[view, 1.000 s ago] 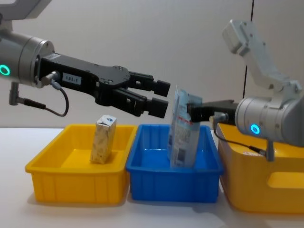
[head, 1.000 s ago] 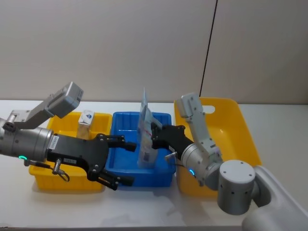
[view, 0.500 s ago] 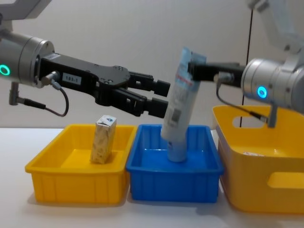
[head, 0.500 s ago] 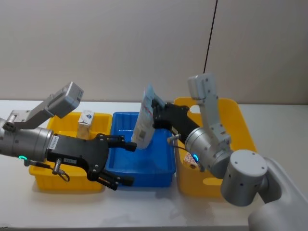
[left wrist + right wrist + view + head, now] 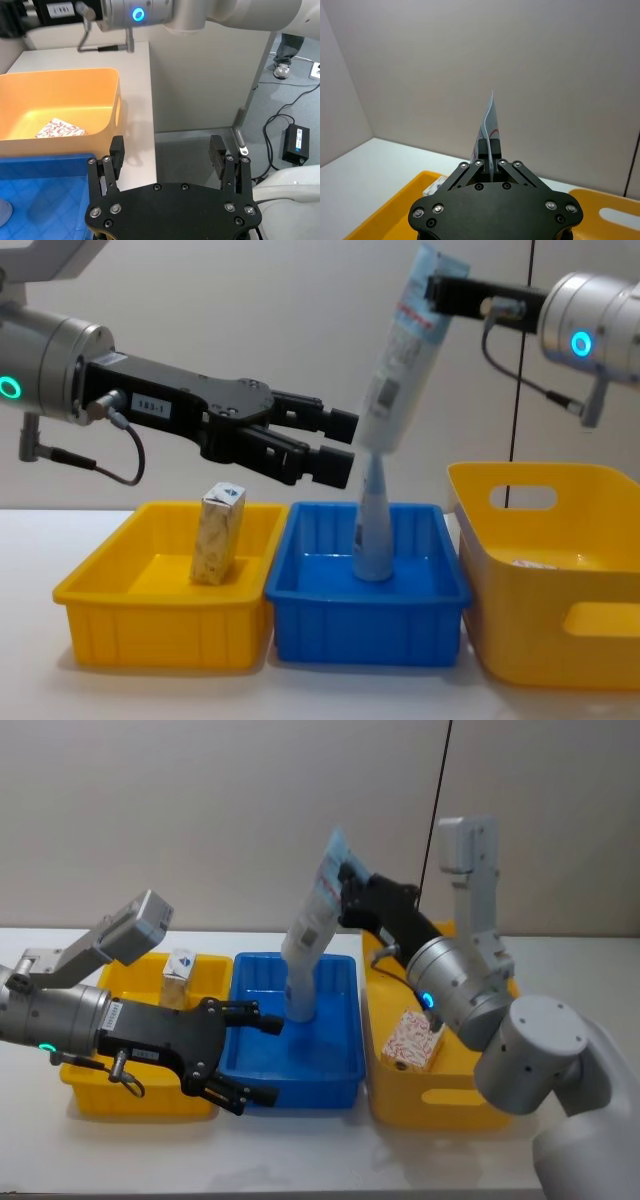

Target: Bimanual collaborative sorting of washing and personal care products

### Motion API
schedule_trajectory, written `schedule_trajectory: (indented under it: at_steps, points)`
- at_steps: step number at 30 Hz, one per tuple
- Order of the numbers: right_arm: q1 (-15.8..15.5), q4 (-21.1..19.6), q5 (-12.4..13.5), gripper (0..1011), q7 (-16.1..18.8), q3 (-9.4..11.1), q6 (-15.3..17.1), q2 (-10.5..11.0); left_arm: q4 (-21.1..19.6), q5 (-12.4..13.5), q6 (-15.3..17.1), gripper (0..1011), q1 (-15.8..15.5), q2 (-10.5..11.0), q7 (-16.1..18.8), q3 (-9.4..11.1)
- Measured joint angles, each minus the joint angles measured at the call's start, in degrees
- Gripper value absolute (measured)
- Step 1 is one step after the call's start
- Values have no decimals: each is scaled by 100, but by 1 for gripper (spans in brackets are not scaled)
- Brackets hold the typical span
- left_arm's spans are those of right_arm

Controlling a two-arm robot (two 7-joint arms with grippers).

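Observation:
My right gripper [image 5: 346,888] is raised high over the blue tray [image 5: 338,1072], shut on the flat end of a pale blue squeeze tube [image 5: 312,920] that hangs tilted from it [image 5: 405,350]. The right wrist view shows the jaws pinched on that tube [image 5: 490,122]. A second pale blue tube [image 5: 372,525] stands in the blue tray. A cream-yellow carton [image 5: 218,533] stands in the left yellow tray [image 5: 160,625]. A white carton with red leaves [image 5: 411,1040] lies in the right yellow bin [image 5: 480,1105]. My left gripper [image 5: 342,445] hovers open above the blue tray's left side, holding nothing.
The three containers stand side by side on a white table [image 5: 300,1155]. In the left wrist view the table's near edge [image 5: 151,150] drops to the floor to the right of the yellow bin [image 5: 75,85]. A wall stands close behind the table.
My right gripper has lifted the tube up and rightward out of the blue tray, where the other tube stays standing. My left arm has not moved.

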Motion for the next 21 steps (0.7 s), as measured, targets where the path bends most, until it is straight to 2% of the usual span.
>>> schedule_trajectory:
  at_steps: [6, 21]
  points:
    - [82, 10, 15, 0, -96, 119, -48, 8, 0, 0, 0, 1001, 0, 0, 0, 0]
    - [330, 498, -92, 0, -371, 494, -203, 113, 0, 0, 0, 1001, 0, 0, 0, 0]
